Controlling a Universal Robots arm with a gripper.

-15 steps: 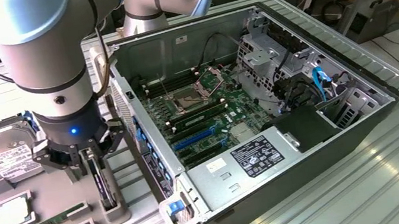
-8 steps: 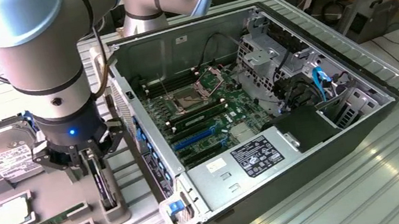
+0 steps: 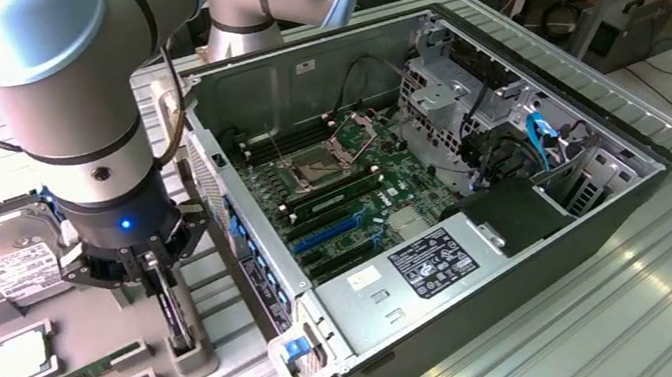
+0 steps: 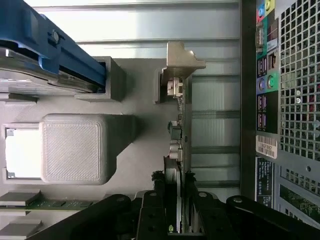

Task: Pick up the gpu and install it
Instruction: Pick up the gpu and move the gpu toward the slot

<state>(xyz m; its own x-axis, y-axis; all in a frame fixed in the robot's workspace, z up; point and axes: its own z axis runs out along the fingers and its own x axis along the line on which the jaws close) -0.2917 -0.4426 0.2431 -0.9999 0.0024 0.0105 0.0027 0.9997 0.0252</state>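
Thin black-and-tan gpu card [image 4: 181, 130], racked edge-up
8 o'clock off the grey metal case [image 3: 279, 86] so our black gripper [image 4: 175, 215] straddles it; clamped? Yes.

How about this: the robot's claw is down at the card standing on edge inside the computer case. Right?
Not quite. The claw is down at the card standing on edge, but in the grey holder beside the computer case, not inside it. The exterior view shows this.
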